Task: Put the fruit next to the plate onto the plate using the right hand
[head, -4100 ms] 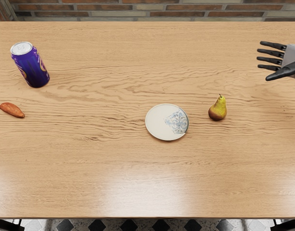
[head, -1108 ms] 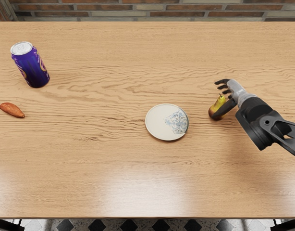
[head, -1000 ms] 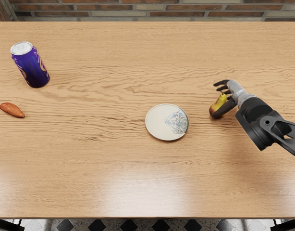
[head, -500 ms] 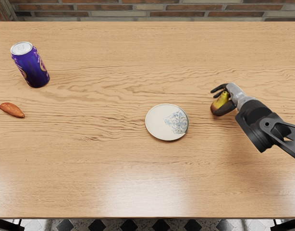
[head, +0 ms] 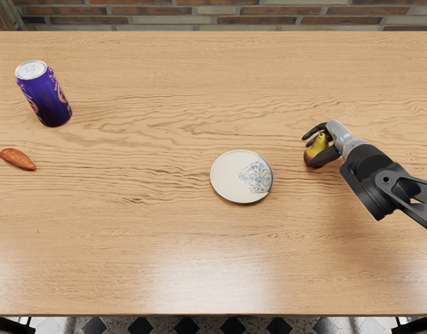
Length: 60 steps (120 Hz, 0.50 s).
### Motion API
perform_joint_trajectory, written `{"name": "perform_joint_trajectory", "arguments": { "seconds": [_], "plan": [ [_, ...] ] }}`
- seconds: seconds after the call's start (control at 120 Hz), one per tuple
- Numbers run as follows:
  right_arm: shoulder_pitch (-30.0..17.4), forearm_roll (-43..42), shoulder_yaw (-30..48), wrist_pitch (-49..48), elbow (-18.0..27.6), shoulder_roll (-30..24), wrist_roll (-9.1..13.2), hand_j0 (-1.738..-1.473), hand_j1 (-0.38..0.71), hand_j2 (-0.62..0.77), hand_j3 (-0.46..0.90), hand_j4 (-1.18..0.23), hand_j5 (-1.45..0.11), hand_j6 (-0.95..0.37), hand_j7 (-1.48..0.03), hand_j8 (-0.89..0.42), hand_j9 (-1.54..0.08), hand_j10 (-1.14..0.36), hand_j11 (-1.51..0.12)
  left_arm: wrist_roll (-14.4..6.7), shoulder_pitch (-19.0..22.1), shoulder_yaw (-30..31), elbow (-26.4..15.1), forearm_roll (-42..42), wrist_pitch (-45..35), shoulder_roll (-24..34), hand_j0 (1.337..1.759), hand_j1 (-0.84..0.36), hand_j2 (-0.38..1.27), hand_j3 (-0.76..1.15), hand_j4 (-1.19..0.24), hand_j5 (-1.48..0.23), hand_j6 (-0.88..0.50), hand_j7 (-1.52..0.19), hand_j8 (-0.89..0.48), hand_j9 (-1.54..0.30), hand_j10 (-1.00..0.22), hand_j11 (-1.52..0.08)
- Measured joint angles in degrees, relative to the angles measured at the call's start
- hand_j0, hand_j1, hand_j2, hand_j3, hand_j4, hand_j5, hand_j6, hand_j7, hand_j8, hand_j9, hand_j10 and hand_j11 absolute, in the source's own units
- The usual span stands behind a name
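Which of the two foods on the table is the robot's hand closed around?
The yellow pear right of the plate: the right hand has its fingers curled around it. The orange sweet potato lies untouched at the table's far left, below the can.

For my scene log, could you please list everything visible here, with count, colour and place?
table: one, light wood, fills the view
brick wall: one, reddish, along the top edge
can: one, purple with a silver top, far left
sweet potato: one, orange, left edge, nearer than the can
plate: one, white with a blue pattern, centre
pear: one, yellow-brown, right of the plate, apart from it
right robot hand: one, dark grey, right side, curled round the pear
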State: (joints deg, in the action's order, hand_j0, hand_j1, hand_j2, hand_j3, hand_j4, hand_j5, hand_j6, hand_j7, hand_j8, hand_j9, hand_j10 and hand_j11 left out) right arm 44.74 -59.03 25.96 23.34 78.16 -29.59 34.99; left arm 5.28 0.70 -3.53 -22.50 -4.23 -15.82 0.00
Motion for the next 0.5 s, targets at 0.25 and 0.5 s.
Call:
{"name": "perform_joint_trajectory", "arguments": {
  "seconds": [0.25,0.5],
  "plan": [
    [0.85,0.42,0.27,-0.02,0.00,-0.02,0.00,-1.656,0.27,0.21,0.00,-0.63,-0.83,-0.61,-0.83,-0.38,-0.83,-0.44,-0.84,0.00,0.00,0.01,0.00,0.00,0.00,0.00,1.658,0.35,0.00,0.00,0.00,0.00,0.00,0.00,0.00,0.00,0.00,0.00],
    [4.67,4.07,0.82,-3.22,0.04,-0.12,0.00,-1.656,0.27,0.23,0.00,-0.63,-0.85,-0.63,-0.83,-0.39,-0.84,-0.45,-0.84,0.00,0.00,0.01,0.00,0.00,0.00,0.00,1.658,0.35,0.00,0.00,0.00,0.00,0.00,0.00,0.00,0.00,0.00,0.00]
  ]
}}
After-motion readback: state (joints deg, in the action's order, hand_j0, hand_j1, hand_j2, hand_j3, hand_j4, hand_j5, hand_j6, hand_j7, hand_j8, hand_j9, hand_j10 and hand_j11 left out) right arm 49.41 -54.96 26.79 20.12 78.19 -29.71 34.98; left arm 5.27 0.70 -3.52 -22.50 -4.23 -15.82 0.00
